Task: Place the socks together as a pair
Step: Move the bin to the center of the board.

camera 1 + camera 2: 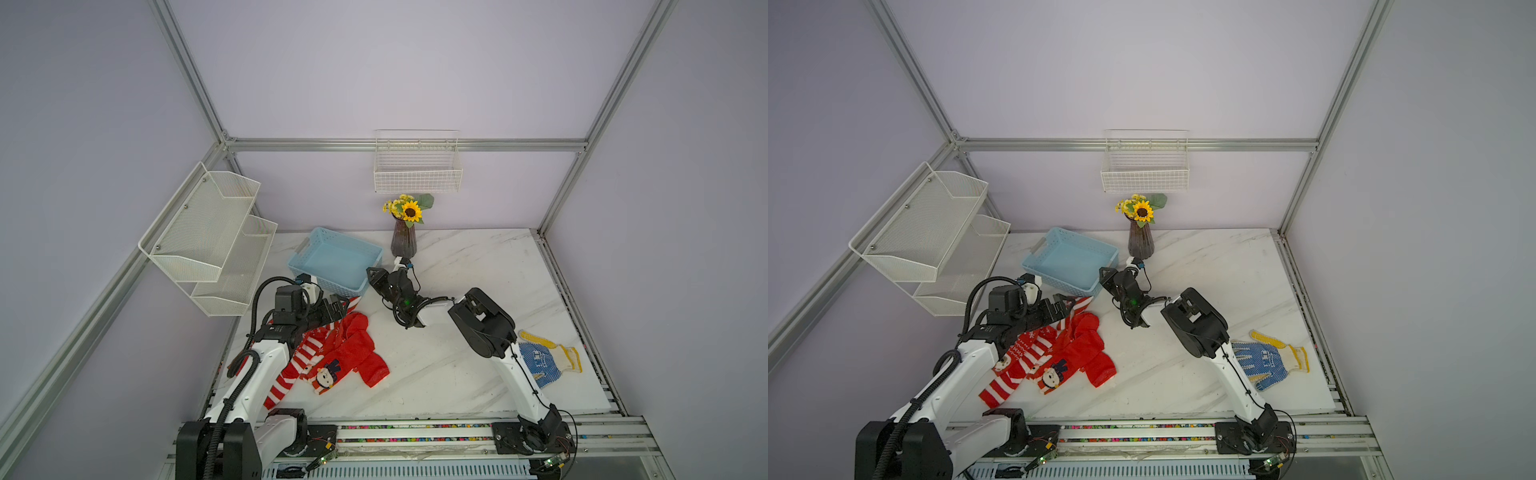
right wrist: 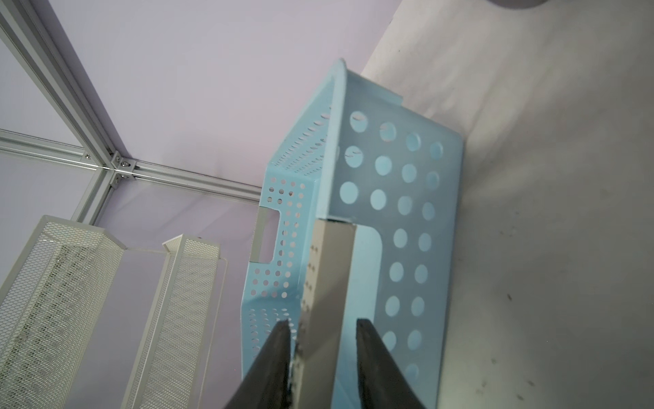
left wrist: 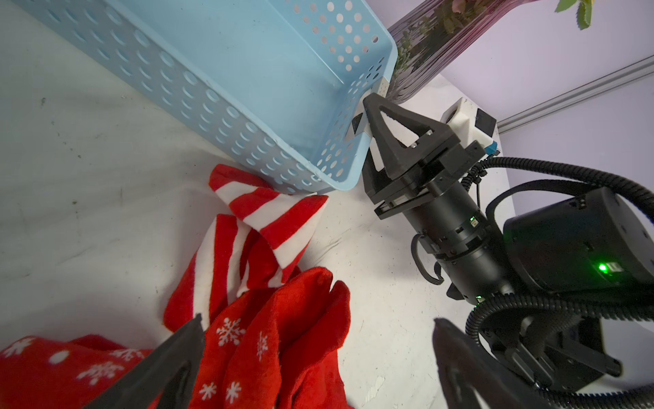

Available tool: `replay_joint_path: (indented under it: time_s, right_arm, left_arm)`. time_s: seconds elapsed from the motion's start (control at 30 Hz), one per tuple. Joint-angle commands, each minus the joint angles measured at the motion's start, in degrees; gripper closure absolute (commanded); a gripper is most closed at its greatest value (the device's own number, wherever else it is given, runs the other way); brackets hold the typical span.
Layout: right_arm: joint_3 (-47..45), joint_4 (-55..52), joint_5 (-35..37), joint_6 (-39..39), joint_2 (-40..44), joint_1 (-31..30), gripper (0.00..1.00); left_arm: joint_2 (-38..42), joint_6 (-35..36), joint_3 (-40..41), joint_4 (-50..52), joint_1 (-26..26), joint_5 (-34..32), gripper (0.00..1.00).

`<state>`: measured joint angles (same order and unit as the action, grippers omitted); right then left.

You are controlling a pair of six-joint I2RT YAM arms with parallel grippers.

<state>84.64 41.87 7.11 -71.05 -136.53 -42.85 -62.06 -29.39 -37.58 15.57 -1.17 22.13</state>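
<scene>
Red knitted socks with white stripes and snowflakes (image 1: 345,353) lie heaped on the white marbled surface (image 1: 449,374), their striped end against the pale blue perforated plastic basket (image 1: 328,282). The left claw (image 3: 318,336) gapes wide over them, beside the basket. The right claw (image 2: 322,324) sits narrow astride the basket's end wall; whether it pinches is unclear.

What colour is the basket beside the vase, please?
The basket is light blue, with round holes in its walls; best seen in the left wrist view.
</scene>
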Motion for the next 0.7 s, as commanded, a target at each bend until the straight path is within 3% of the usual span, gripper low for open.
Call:
replay_joint_path:
  time_s: [0.0,0.33,0.67]
  right_arm:
    - [0.41,0.59,0.68,-9.42,-0.85,-0.39,0.72]
    - [-2.18,2.78,0.01,-10.39,1.11,-0.39,0.81]
    - [-5.77,3.26,-1.15,-13.27,4.61,-0.31,0.83]
  left_arm:
    - [-0.25,0.08,-0.20,-0.25,-0.08,0.49,0.01]
    - [-0.25,0.08,-0.36,0.35,-0.14,0.01,0.01]
    - [0.54,0.08,-0.78,1.05,-0.15,-0.40,0.02]
